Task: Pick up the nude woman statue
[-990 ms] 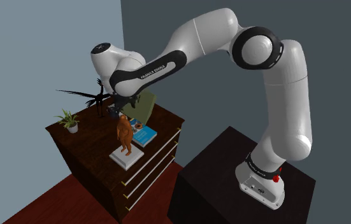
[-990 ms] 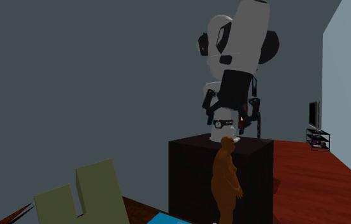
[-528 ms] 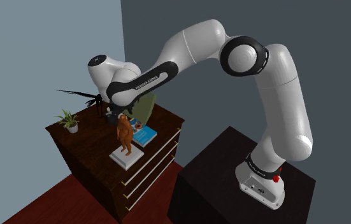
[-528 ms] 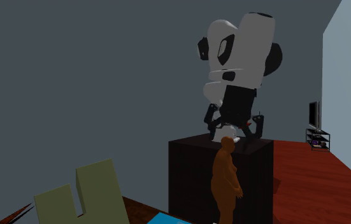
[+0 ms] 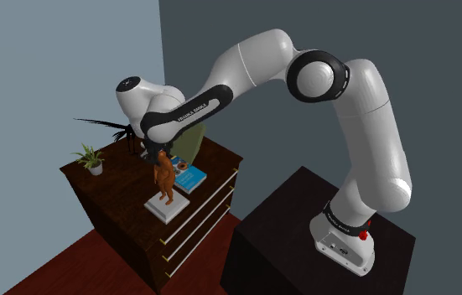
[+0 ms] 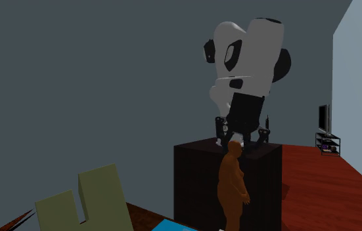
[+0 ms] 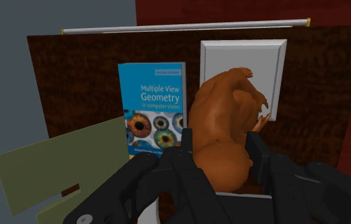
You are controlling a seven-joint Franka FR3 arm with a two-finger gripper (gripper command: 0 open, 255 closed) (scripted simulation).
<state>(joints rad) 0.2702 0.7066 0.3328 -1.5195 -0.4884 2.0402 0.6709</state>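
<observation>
The statue (image 5: 164, 178) is a reddish-brown nude figure standing upright on a white square base (image 5: 168, 208) on top of a dark wooden dresser (image 5: 120, 188). My black gripper (image 5: 161, 154) comes down on it from above and is shut on its head. In the wrist view the statue (image 7: 222, 127) sits between the two fingers (image 7: 188, 143), which press on both sides of the head, gripper (image 7: 220, 143). From the second exterior view the gripper (image 6: 236, 140) sits right on top of the statue (image 6: 233, 187).
A blue geometry book (image 7: 151, 95) lies beside the white base (image 7: 243, 54). An olive-green angular object (image 5: 191, 138) stands behind the statue. A small potted plant (image 5: 91, 158) and a black spiky piece (image 5: 120, 127) occupy the dresser's far side. The dark stand (image 5: 288, 243) is close by.
The arm has come down onto the statue's head. The fingers, open earlier, have shut on it. The statue stands where it did.
</observation>
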